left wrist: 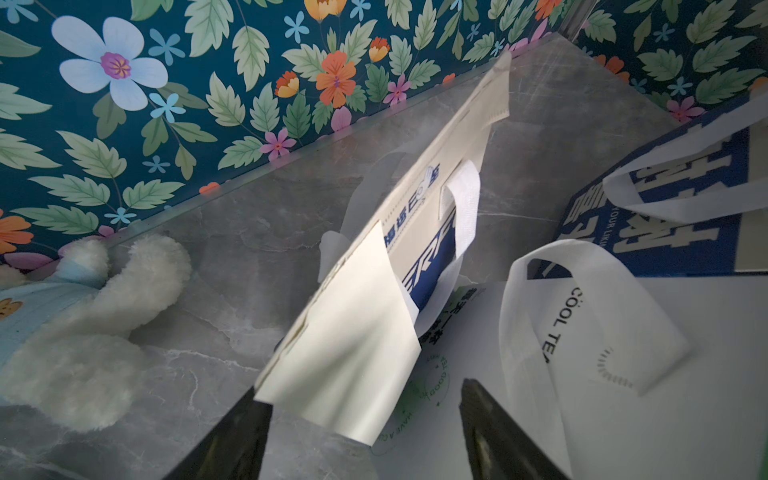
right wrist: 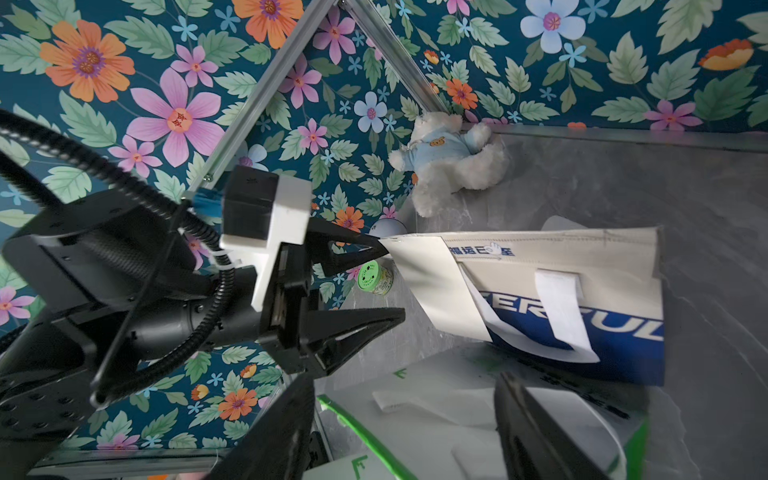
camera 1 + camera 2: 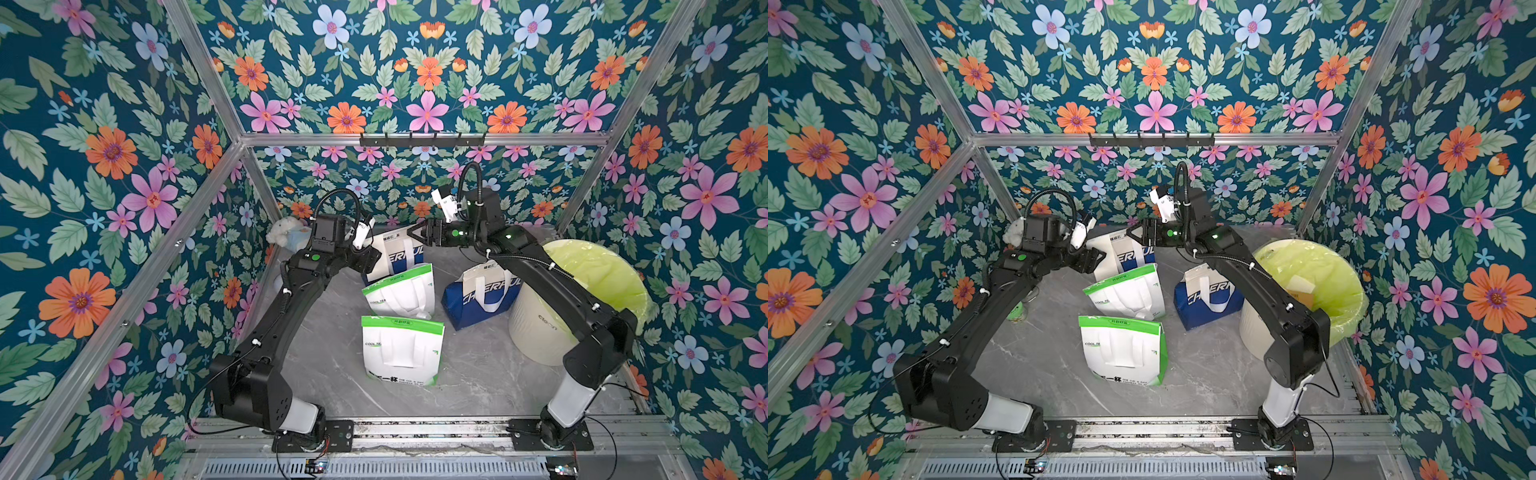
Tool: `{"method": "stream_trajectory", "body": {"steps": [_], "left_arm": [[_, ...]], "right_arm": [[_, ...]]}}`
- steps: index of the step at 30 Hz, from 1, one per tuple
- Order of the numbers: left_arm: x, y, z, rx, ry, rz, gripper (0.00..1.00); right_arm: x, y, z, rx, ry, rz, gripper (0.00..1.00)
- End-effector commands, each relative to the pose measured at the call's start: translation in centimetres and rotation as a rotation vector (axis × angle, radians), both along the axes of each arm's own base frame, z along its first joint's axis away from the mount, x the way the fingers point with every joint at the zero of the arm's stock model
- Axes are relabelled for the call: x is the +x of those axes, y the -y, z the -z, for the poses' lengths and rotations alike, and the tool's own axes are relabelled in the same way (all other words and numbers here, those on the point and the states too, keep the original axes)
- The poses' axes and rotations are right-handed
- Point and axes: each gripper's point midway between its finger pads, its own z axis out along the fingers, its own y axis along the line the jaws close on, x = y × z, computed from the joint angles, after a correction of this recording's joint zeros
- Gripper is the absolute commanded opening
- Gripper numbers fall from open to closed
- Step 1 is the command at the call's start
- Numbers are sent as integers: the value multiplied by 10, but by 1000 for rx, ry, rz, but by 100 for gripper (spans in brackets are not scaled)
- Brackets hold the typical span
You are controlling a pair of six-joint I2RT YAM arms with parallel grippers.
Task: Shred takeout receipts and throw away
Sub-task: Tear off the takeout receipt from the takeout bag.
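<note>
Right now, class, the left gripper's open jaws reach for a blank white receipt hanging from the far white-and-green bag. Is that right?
Not quite: it is a white-and-blue bag, not a white-and-green one. The right wrist view shows the left gripper, jaws open, at the receipt hanging from that bag's top edge.

TABLE: we see grey marble table (image 3: 478, 374) | BAGS: near green bag (image 3: 401, 351), far green bag (image 3: 401, 293), right blue bag (image 3: 482, 297), rear blue bag (image 3: 395, 253) | ALSO: cream bin (image 3: 536, 328), plush bear (image 3: 286, 235), green can (image 2: 376, 277)
</note>
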Motion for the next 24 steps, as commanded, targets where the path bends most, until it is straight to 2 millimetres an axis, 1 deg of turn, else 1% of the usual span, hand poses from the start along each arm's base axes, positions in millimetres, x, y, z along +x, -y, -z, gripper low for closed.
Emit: {"method": "stream_trajectory", "body": {"steps": [1,3,5,7,11,14,17,21,22,24], "left_arm": [[7,-6,-16,13,68,-5,74],[6,-12,-25,34,104,-10,78],[4,-18,-28,71,131,-14,84],[4,-23,-28,87,141,-6,86],[1,-15,-25,67,130,70,87],[0,-5,-15,63,95,142,84],[2,-2,-3,71,68,177,79],[6,-4,15,43,25,206,70],[7,-6,17,29,19,211,67],[8,-8,17,-5,18,217,61]], "right_arm": [[1,-9,0,13,-15,-40,70],[3,-14,5,4,-23,-61,70],[6,-17,10,-5,-29,-75,70],[9,-21,16,-10,-41,-82,69],[14,-32,25,-11,-52,-102,69],[15,-40,29,-19,-52,-111,69],[16,-46,34,-29,-56,-120,69],[19,-52,40,-34,-60,-142,68],[20,-53,44,-38,-66,-144,68],[20,-54,46,-49,-62,-147,68]]}}
